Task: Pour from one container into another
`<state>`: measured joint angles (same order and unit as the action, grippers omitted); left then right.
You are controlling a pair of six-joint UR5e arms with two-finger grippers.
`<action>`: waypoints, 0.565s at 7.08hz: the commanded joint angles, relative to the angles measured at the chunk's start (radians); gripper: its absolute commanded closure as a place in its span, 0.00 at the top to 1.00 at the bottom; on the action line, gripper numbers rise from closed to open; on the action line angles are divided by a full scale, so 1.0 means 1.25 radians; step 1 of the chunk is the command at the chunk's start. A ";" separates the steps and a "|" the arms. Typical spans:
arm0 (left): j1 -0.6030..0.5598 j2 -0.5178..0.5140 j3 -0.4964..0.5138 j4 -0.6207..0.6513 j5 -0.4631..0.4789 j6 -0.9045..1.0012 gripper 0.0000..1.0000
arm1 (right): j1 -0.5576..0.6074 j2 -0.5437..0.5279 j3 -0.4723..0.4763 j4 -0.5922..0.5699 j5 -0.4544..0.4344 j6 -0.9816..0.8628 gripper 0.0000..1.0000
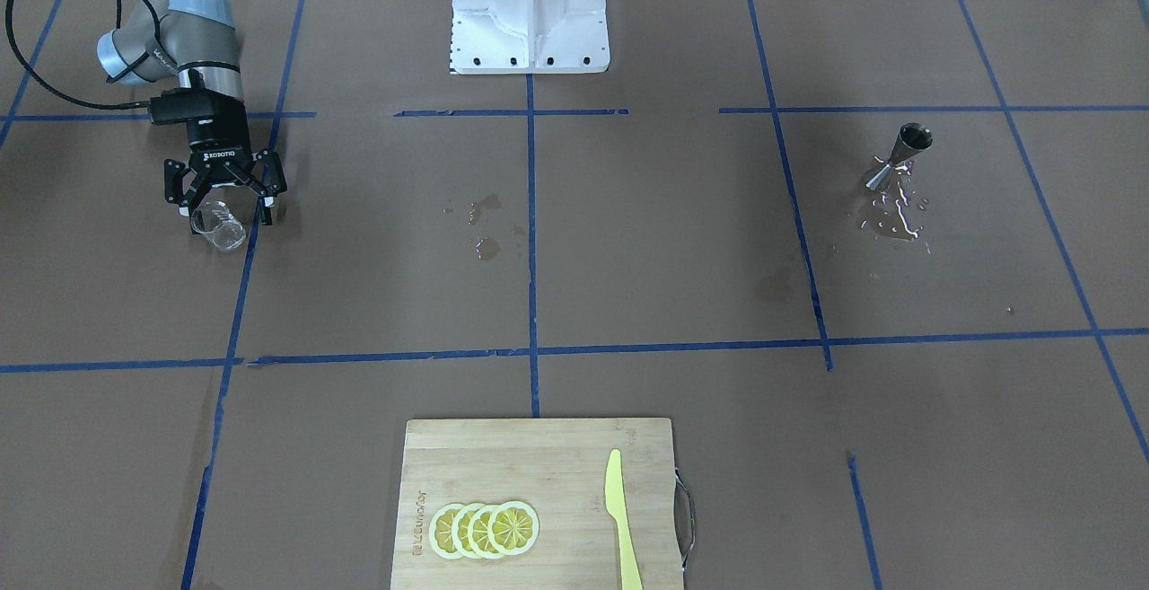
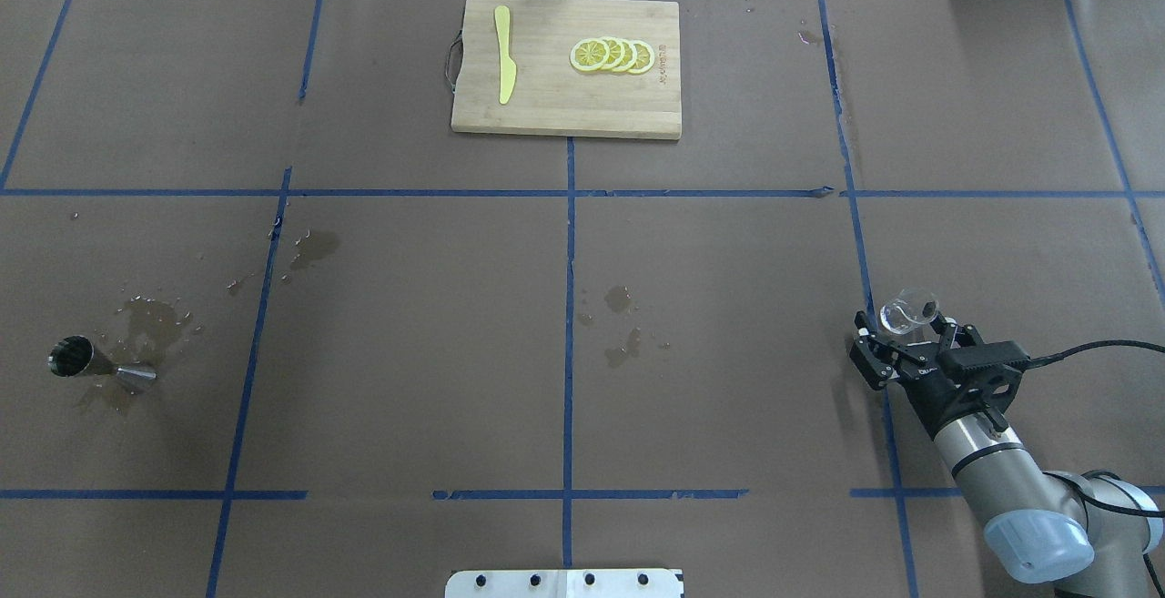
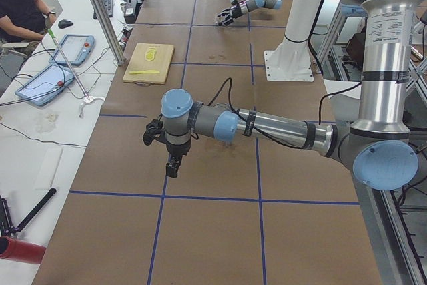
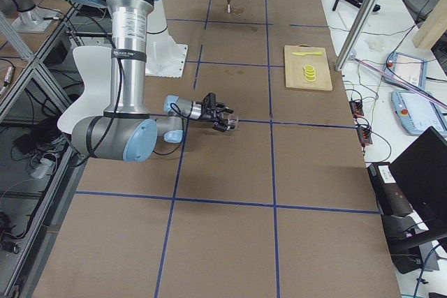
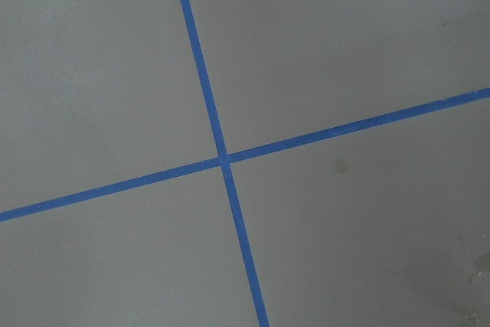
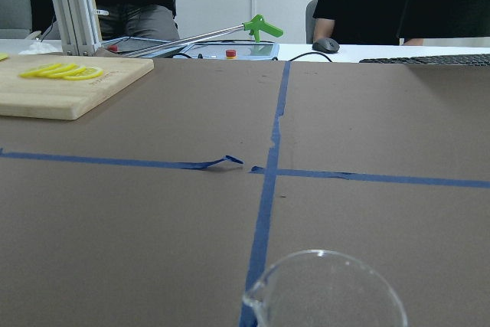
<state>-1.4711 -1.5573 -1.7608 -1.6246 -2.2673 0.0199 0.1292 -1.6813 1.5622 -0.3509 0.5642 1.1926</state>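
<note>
The clear glass measuring cup (image 1: 218,225) stands on the brown table near its right end, with its rim (image 6: 325,290) at the bottom of the right wrist view. My right gripper (image 1: 229,213) is open, lying low, its fingers spread either side of the cup (image 2: 907,311). The steel jigger (image 1: 900,157) stands upright far off at the left end (image 2: 98,366), in a patch of spilled liquid (image 1: 893,217). My left gripper (image 3: 172,173) shows only in the exterior left view, pointing down above the table; it is open.
A wooden cutting board (image 1: 539,464) with lemon slices (image 1: 485,529) and a yellow knife (image 1: 621,518) lies at the far middle edge. Wet spots (image 1: 485,213) mark the table's centre. The white robot base (image 1: 530,6) stands at the near edge. Operators sit beyond the table.
</note>
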 commanded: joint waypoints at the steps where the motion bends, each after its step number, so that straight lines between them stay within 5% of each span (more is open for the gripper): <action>1: 0.000 0.000 0.001 0.000 0.000 0.000 1.00 | -0.032 -0.040 0.021 0.026 0.020 -0.003 1.00; 4: 0.000 -0.001 0.002 0.000 0.000 0.000 1.00 | -0.030 -0.283 0.279 0.046 0.267 -0.002 1.00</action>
<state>-1.4711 -1.5583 -1.7583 -1.6245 -2.2672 0.0199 0.0887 -1.9060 1.7837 -0.2968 0.7611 1.1892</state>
